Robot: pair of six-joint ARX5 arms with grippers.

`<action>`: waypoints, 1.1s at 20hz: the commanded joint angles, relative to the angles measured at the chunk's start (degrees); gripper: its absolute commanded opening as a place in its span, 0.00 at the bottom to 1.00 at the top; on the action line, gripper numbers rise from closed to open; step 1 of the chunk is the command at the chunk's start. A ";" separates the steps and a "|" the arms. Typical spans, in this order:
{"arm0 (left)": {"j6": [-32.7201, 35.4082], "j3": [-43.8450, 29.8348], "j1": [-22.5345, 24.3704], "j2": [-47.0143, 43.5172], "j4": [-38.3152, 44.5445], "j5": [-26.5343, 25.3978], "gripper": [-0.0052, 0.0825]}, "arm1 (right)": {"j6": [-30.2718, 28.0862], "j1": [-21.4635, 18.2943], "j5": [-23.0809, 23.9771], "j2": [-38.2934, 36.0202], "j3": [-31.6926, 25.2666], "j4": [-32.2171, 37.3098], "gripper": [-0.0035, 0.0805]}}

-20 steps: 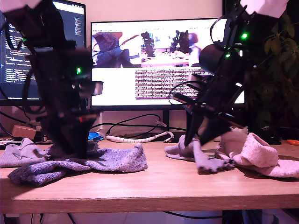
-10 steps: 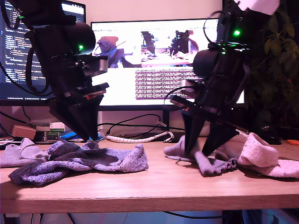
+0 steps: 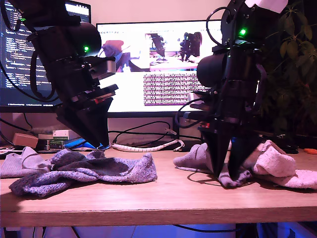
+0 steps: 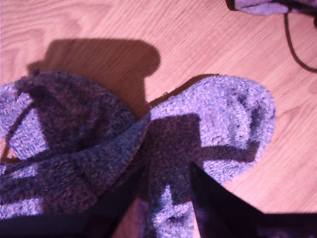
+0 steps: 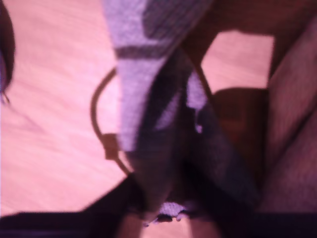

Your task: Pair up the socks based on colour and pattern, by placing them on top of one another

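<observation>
The main risk sits at our second gripper (image 3: 229, 174): it is down on the grey sock (image 3: 200, 157) at the exterior view's right, and the pale pink sock (image 3: 277, 161) lies touching that sock just beside the jaws. If pink fabric is caught in the same pinch, a lift would probably drag both socks and spoil the pairing. A thin cable's shadow also curls on the tabletop (image 3: 163, 196) close to the jaws. The jaws look to be near one end of the sock, so in our judgement the limp fabric may slip out when raised.

The second wrist view is blurred, but it shows the jaws still apart with grey fabric between them, not yet holding it.

At the exterior view's left, our first gripper (image 3: 94, 141) hangs just above the speckled blue-purple socks (image 3: 99, 171), which lie heaped and overlapping on the tabletop. In the first wrist view its jaws stand moderately apart with nothing between them, not touching the knit. Another grey sock (image 3: 20, 163) lies at the exterior view's far left edge.
</observation>
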 commanded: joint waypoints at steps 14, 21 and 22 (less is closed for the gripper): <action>0.28 -1.22 -0.17 0.31 3.21 1.68 0.30 | -0.22 -4.74 -21.62 -8.50 -1.27 -2.78 0.03; 0.28 -1.22 -0.17 0.31 4.44 1.73 0.30 | -1.11 -5.07 -15.19 -8.09 -3.69 -2.36 0.03; 0.28 -1.22 -0.17 0.31 4.61 1.73 0.30 | -1.11 -5.07 -13.14 -8.04 -3.76 -2.67 0.03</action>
